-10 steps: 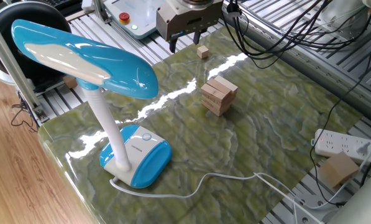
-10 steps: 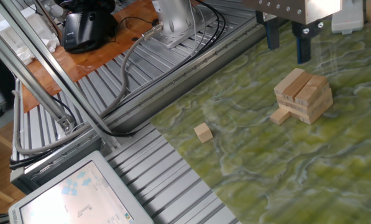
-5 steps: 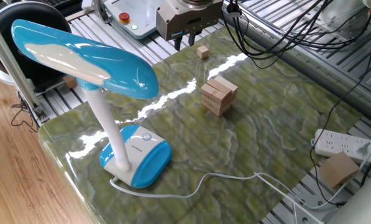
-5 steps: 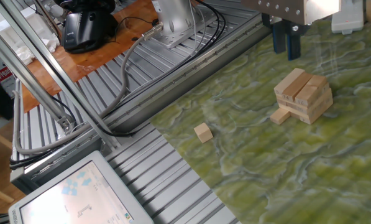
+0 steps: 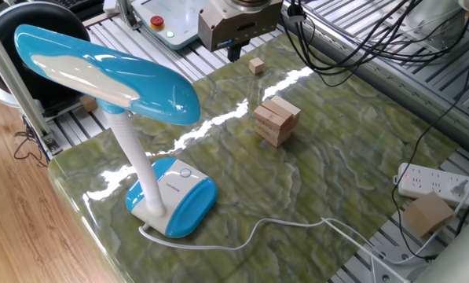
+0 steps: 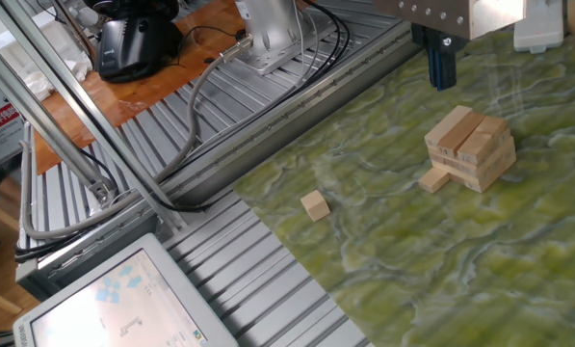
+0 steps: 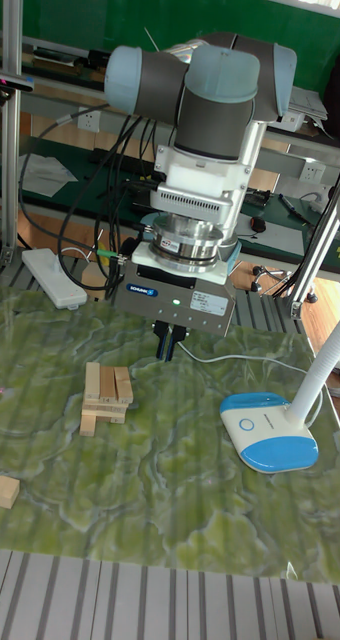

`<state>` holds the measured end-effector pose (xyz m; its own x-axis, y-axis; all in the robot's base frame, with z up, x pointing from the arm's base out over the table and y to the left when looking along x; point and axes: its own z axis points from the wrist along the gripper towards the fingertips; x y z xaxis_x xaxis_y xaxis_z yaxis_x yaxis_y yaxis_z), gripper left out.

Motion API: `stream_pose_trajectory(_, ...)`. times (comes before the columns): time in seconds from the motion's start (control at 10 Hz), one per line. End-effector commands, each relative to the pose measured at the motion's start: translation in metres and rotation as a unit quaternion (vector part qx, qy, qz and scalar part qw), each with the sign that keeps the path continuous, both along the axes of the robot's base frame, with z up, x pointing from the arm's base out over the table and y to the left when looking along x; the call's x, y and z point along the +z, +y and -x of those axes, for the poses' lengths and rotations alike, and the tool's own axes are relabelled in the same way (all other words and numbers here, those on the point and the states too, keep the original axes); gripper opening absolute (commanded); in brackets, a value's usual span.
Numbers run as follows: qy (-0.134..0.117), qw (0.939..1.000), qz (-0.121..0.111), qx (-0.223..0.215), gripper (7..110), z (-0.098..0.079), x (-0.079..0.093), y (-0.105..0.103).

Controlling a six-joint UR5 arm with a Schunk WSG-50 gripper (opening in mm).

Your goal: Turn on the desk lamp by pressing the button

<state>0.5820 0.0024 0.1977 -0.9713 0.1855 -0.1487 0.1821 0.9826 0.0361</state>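
The desk lamp (image 5: pixel 108 75) stands at the near left of the green marble table, its long blue-and-white head on a white curved neck. Its blue-and-white base (image 5: pixel 179 196) carries the small round button (image 5: pixel 185 174), which also shows in the tall fixed view as the button (image 7: pixel 247 422). My gripper (image 5: pixel 234 53) hangs above the far edge of the table, well away from the lamp base. Its dark fingertips (image 6: pixel 440 72) are pressed together with nothing between them, and the gripper (image 7: pixel 167 347) looks shut from the front too.
A stack of wooden blocks (image 5: pixel 276 120) sits mid-table to the right of gripper and lamp. One small loose block (image 5: pixel 255 65) lies near the far edge. The lamp's white cord (image 5: pixel 258 232) trails along the near side. A grey control box (image 5: pixel 159 22) with a red button sits behind.
The fingers were spread apart a second ago, came closer half a second ago, and are now together. The arm itself has hardly moved.
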Motion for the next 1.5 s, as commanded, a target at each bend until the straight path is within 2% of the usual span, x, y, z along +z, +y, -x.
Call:
stream_pose_trajectory(0.0,-0.001,1.0,-0.006,-0.001,7,-0.001,0.001,0.001)
stream_pose_trajectory(1.0,-0.001,0.9999,-0.001,0.012,7,0.0,-0.001,-0.004)
stream_pose_trajectory(1.2,-0.007,0.9995,0.011,0.027,7,-0.003,-0.002,-0.01)
stream_pose_trajectory(1.4,-0.001,0.9986,0.043,0.031,7,-0.001,-0.003,-0.028)
